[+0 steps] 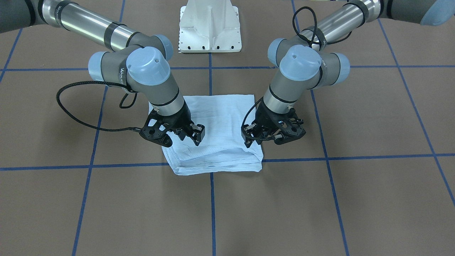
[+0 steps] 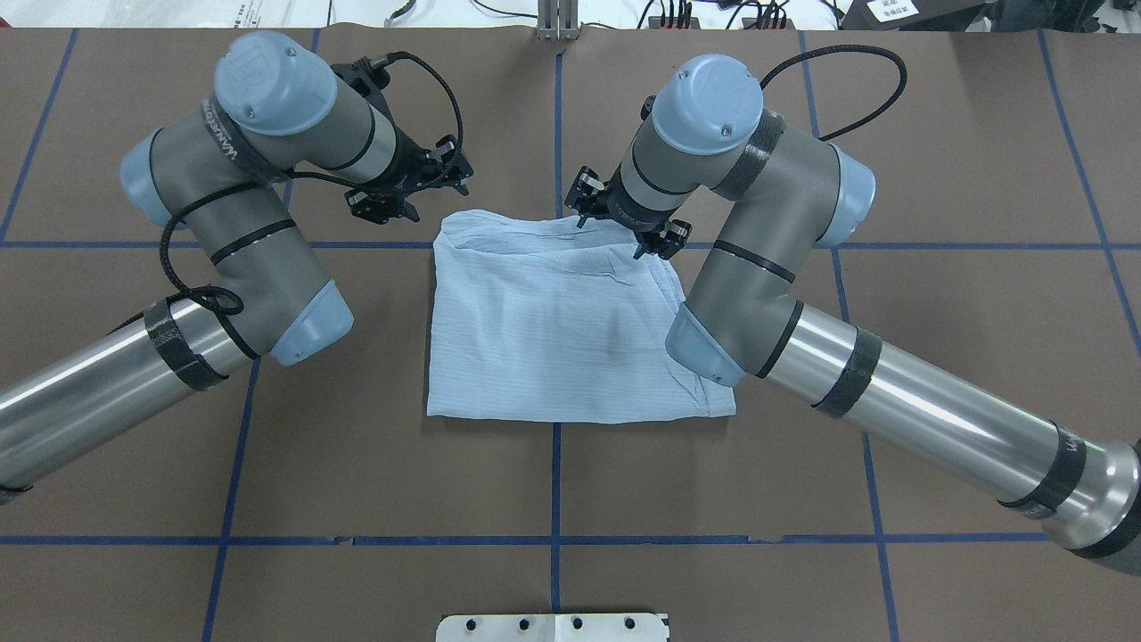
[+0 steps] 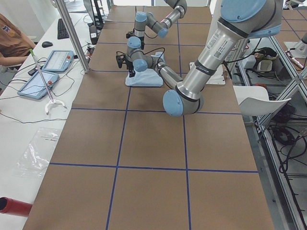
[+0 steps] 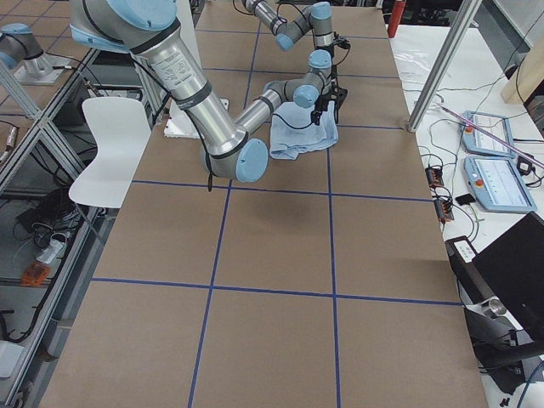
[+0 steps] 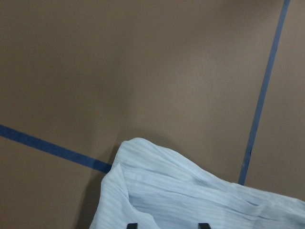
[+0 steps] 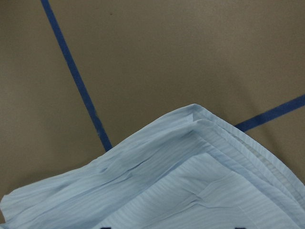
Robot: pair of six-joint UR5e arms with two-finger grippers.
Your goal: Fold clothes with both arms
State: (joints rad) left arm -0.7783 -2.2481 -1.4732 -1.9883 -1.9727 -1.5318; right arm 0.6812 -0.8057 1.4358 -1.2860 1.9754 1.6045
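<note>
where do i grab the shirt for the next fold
I'd grip the shirt at its two far corners, left corner and right corner, coming down from the far side: it lies flat in stacked layers, and the layered edges meet at those corners.

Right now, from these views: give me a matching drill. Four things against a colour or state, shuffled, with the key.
Things:
1. shirt
2. base
3. tape lines
4. right gripper

Colour or state:
A. white, with small holes along its edge
B. black, open, pointing down
C. pale blue, folded into a rough rectangle
D. dark blue, crossing in a grid

Pairs: 1-C, 2-A, 3-D, 4-B
</note>
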